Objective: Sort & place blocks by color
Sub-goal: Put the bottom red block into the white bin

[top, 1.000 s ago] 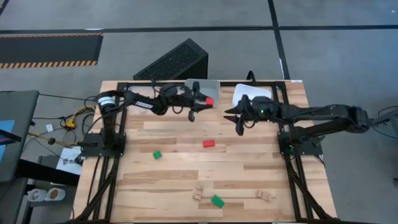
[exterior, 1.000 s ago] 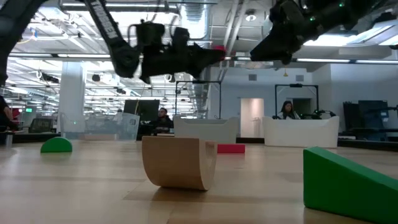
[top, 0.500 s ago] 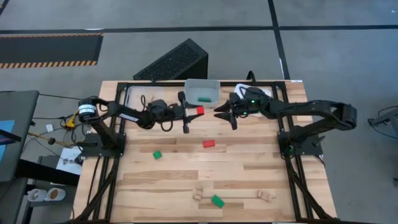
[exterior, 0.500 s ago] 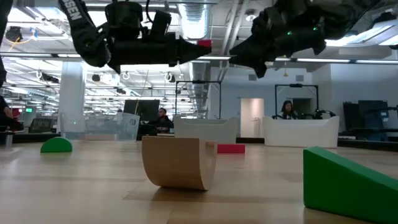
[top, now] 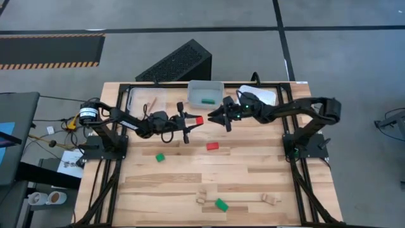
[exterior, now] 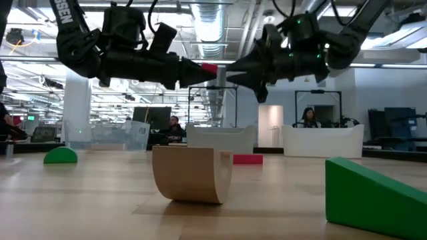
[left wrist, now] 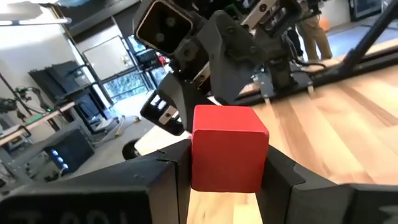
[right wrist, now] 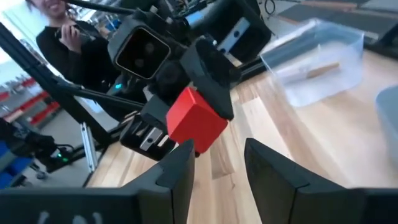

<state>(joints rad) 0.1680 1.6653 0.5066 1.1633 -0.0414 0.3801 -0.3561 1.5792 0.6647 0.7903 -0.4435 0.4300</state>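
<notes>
High view: the left claw [top: 193, 120] is clamped on a red cube [top: 199, 119], held above the table [top: 253, 177] just before the clear tray [top: 205, 92]. The right claw [top: 218, 117], fingers spread and empty, has closed in since half a second ago and now nearly meets the cube. A red brick [top: 212, 146] and green blocks [top: 160, 156] lie scattered on the plank top.

Low view: cube [exterior: 208, 67] aloft between both claws; a curved plain-wood arch [exterior: 192, 173] and a green wedge [exterior: 373, 197] stand close by.

Left wrist view: matte, sharp-edged cube [left wrist: 227, 146] pinched between dark fingers [left wrist: 165, 171].

Right wrist view: open fingers [right wrist: 180, 171] frame the cube [right wrist: 196, 121].
</notes>
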